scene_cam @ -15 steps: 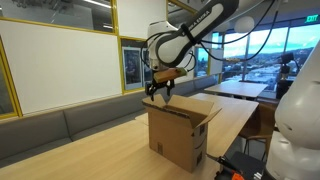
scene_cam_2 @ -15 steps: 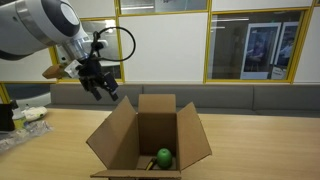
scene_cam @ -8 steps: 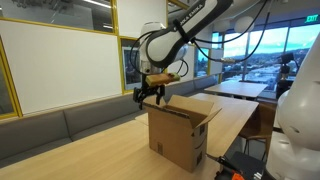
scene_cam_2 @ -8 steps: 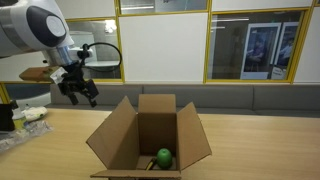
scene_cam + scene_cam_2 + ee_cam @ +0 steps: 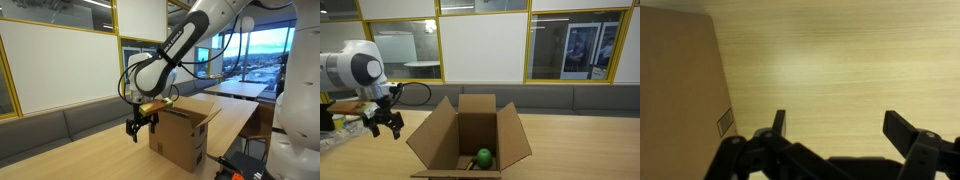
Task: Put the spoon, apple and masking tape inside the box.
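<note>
We see our claw (image 5: 385, 127), jaws spread wide and holding nothing, hanging above the table (image 5: 840, 60) just beside the box (image 5: 442, 135), the green apple (image 5: 483, 157) lying inside the box, near its back right corner

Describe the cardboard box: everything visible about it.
The box is a large brown cardboard carton standing upright on the wooden table, its top flaps spread open. Dark printed marks show low on one side. A green apple lies inside on its floor. The open gripper hangs beside it, not touching.
</note>
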Robot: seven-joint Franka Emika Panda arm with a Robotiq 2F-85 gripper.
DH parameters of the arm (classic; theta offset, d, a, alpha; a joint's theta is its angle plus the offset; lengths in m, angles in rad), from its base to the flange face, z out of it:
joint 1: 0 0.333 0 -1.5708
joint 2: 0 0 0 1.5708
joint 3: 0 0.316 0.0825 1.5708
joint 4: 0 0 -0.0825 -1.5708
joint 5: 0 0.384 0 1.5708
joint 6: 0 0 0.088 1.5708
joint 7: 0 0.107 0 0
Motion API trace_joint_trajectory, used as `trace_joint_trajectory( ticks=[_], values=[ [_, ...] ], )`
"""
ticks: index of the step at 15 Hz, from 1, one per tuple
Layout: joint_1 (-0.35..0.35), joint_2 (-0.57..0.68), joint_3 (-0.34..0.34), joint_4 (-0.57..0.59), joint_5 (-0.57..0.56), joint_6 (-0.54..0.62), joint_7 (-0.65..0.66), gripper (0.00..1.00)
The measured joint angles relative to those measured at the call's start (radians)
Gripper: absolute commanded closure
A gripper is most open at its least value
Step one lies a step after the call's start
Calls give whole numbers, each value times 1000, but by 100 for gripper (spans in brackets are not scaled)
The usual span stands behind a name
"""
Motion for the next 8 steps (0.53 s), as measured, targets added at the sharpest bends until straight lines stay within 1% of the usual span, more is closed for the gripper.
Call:
trace_joint_trajectory(
  ticks=[5,6,8],
  values=[
    [29,193,-7,20,-21,48,-2,0],
    [37,229,-16,28,-42,52,-1,0],
    [65,297,-52,49,-128,54,21,0]
  ],
)
